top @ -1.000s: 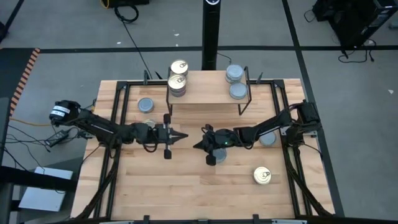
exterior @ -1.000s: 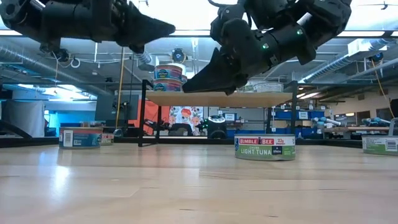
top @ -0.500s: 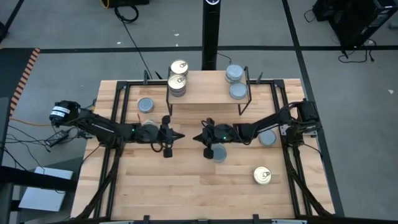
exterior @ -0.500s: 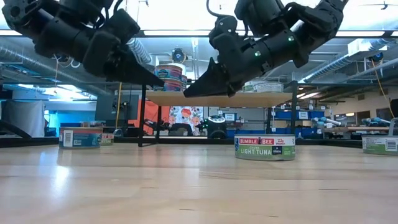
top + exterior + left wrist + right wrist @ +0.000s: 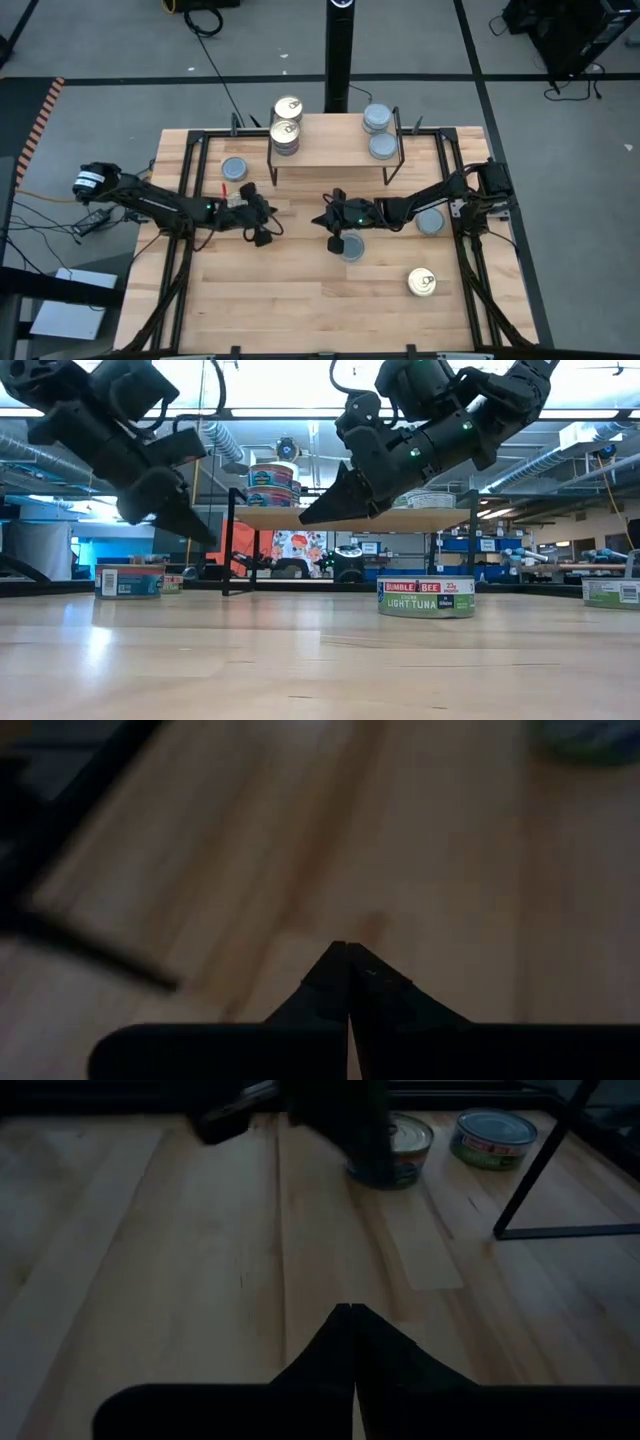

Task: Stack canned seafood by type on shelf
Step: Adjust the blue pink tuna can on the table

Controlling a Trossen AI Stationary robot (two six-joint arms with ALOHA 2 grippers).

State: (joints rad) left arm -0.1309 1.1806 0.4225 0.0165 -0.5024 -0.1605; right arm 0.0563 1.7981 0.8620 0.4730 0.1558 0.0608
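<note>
The shelf (image 5: pixel 335 152) stands at the table's far side. On it a stack of gold-topped tins (image 5: pixel 286 130) rests at its left end, another gold-topped tin (image 5: pixel 288 106) just behind, and blue-grey-topped tins (image 5: pixel 382 146) at its right. My left gripper (image 5: pixel 274 224) hangs shut over bare wood left of centre, slanting down, its tips (image 5: pixel 205 540) above the table. My right gripper (image 5: pixel 319 222) is shut and empty too, hovering at shelf height (image 5: pixel 303 520). A blue-grey tin (image 5: pixel 352 248) sits flat on the table below it.
Loose tins lie on the table: one blue-grey at far left (image 5: pixel 234 169), one by the right arm (image 5: pixel 430 222), one gold-topped near the right front (image 5: pixel 422 283). The shelf's black leg (image 5: pixel 545 1170) stands ahead of the right gripper. Bare wood fills the near half.
My left gripper has tipped its nose steeply downward, sunk and drawn back toward the table's left edge, staying shut. My right gripper has swung slightly toward the far edge, uncovering more of the tin beneath it.
</note>
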